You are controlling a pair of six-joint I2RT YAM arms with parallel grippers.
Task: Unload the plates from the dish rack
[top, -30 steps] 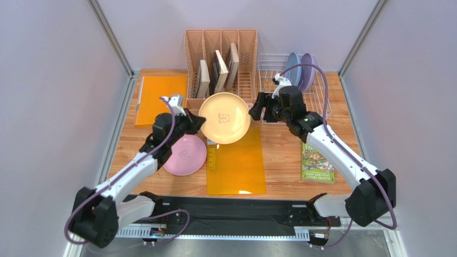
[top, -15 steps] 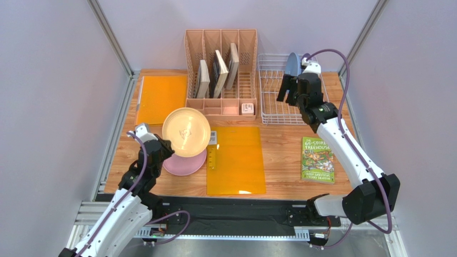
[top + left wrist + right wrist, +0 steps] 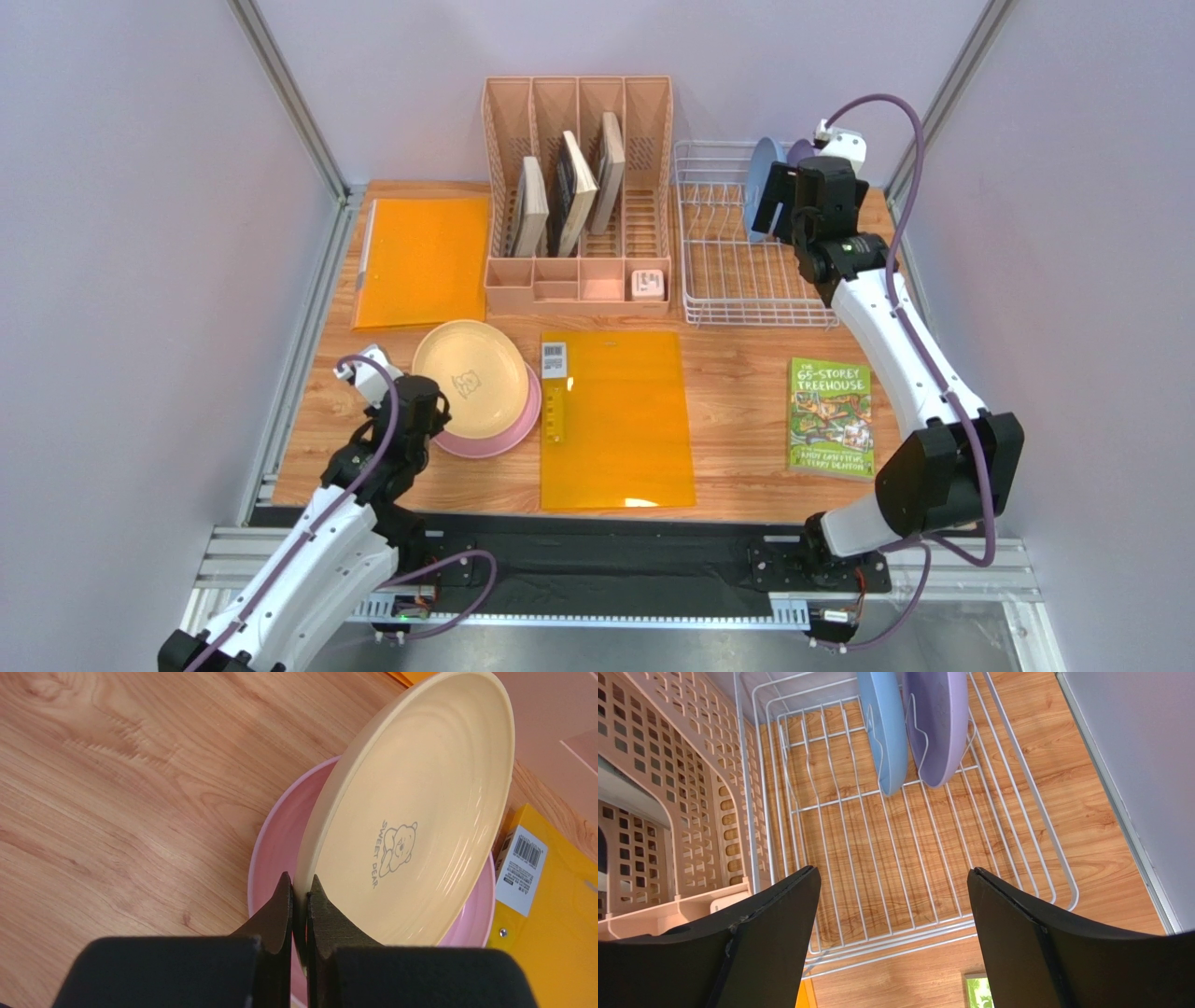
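Left wrist view: the rim of the cream-yellow plate [image 3: 414,805] is seen pinched between the closed fingers of the left gripper [image 3: 300,885].
Cream-yellow plate: held tilted and face up over the pink plate [image 3: 274,854], out of the rack; a small bear mark is printed at its centre, and its lower edge appears to be set against the pink plate.
Pink plate: laid flat on the wooden table [image 3: 105,777] at the near left, also out of the rack.
Orange sheet [image 3: 617,420]: laid flat just to the right of the two plates.
Green book [image 3: 831,416]: laid flat on the table at the right, apart from the sheet.
Orange folder [image 3: 418,259]: laid flat at the far left, just beside the organizer.
Pink file organizer [image 3: 578,182]: stood at the back centre, with books leaned upright in its slots.
Dish rack [image 3: 730,287]: placed just to the right of the organizer.
Right gripper [image 3: 892,875]: held above the rack with its fingers spread wide; nothing is gripped between them.
Light blue plate [image 3: 885,728]: stood on edge in the wires at the far end of the rack.
Lavender plate [image 3: 939,721]: stood on edge in the rack, close beside the light blue plate on its right.
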